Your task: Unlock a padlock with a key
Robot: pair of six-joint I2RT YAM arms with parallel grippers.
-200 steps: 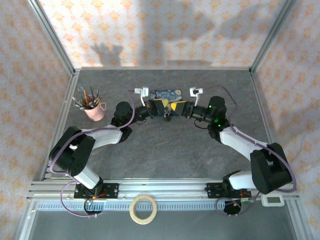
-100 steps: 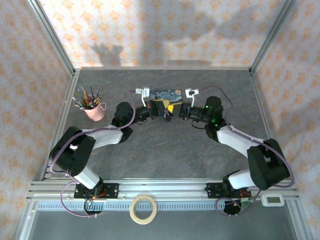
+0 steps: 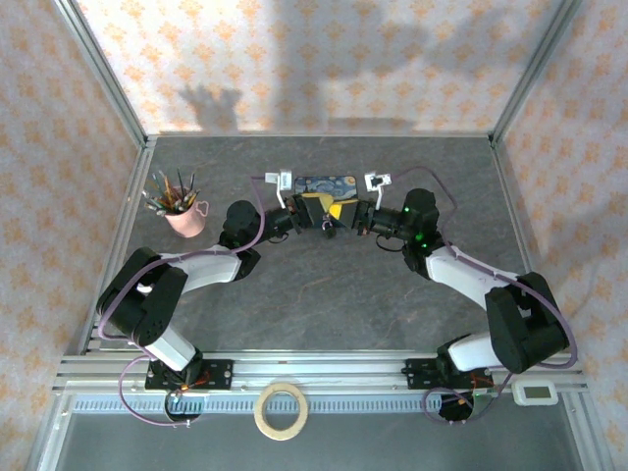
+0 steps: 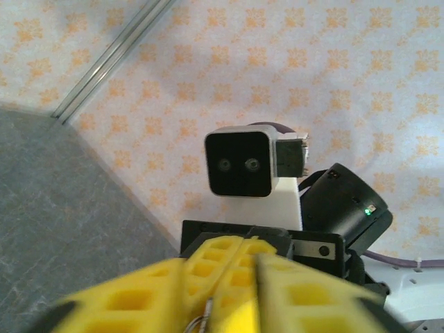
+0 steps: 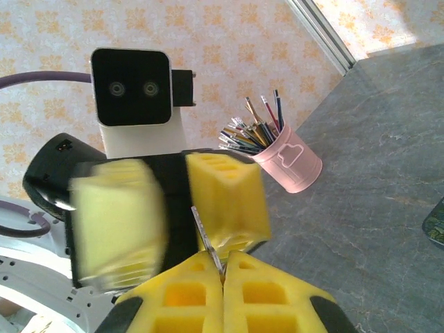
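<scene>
Right tool point(image 5: 222, 269) pinched on key point(image 5: 207, 239) — left tool point(image 5: 173, 202) spread apart, facing it, close, by blue tin point(image 3: 331, 183).

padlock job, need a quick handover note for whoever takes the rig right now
left pincer: open, nothing seen in it, facing the right one.
right pincer: shut on the key, its tip toward the left pincer.
padlock: probably the dark speck below both pincers in the top view; unclear.
done: key gripped. left: grip padlock, insert key, turn.
</scene>
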